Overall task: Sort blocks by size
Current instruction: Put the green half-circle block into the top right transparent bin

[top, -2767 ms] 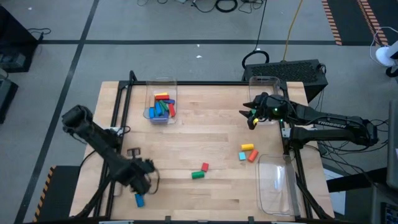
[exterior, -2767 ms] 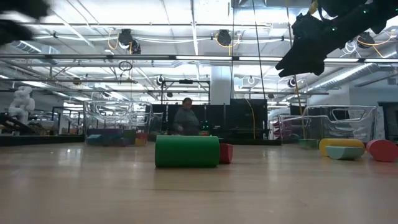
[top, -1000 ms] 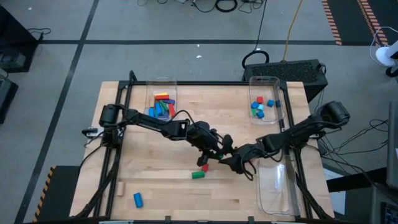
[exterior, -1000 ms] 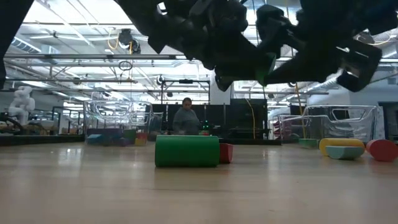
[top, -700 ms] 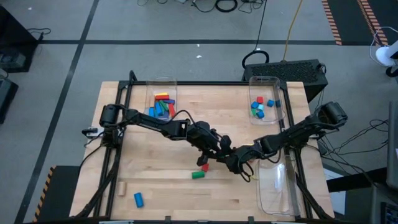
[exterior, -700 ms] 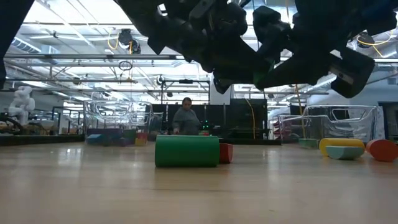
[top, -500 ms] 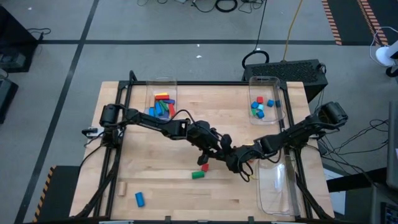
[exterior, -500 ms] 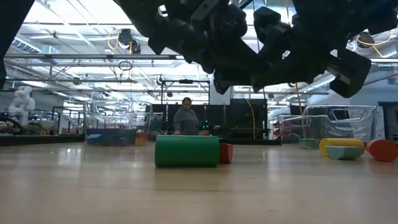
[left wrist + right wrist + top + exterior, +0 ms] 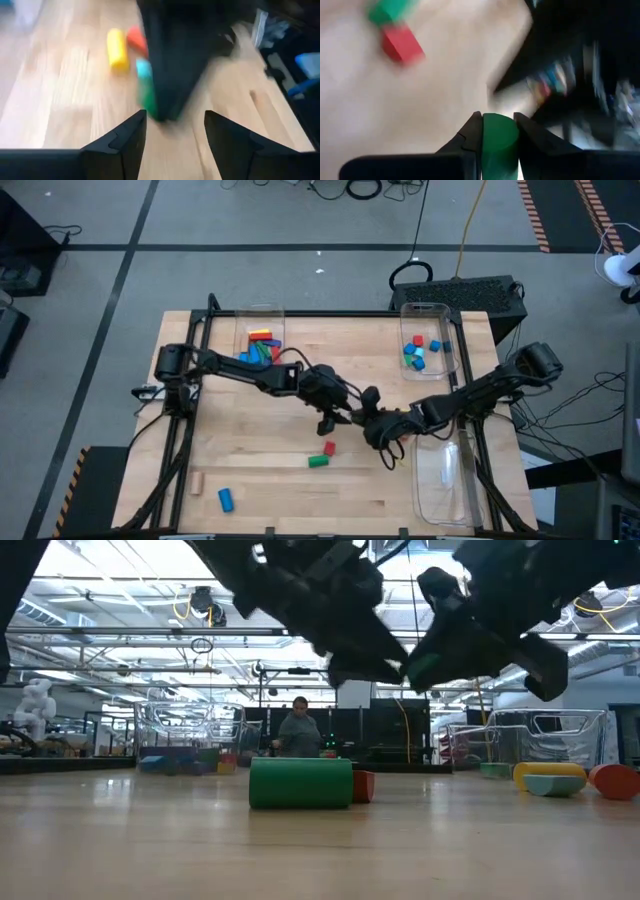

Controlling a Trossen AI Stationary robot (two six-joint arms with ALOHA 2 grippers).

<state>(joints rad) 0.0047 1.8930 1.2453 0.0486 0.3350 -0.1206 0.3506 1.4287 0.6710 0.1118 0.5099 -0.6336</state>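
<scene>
Since a second ago the two arms have drawn slightly apart over the middle of the tabletop (image 9: 250,480): a handover has just happened. Right gripper (image 9: 499,131) now has its fingers clamped on a small green cylinder (image 9: 497,137), seen end-on in its wrist view. Left gripper (image 9: 333,417) has its fingers spread with nothing between them, and it hangs just beside the right gripper, above the wood.

Loose blocks lie around: a green cylinder (image 9: 318,462) touching a red cube (image 9: 329,448) just below the grippers, a blue cylinder (image 9: 225,500) and a plain wooden piece (image 9: 198,480) near the front left edge, and a yellow cylinder (image 9: 117,47) with a red and a teal block near it. Far left bin (image 9: 262,313) holds long bars; far right bin (image 9: 425,310) holds small red and blue pieces; the near right bin (image 9: 445,480) looks empty.

To do this step well, the left arm should back clear first, then the right should carry the cylinder level, keeping it high over the bin wall, and let go low inside the bin that matches its size, likely the small-piece one
</scene>
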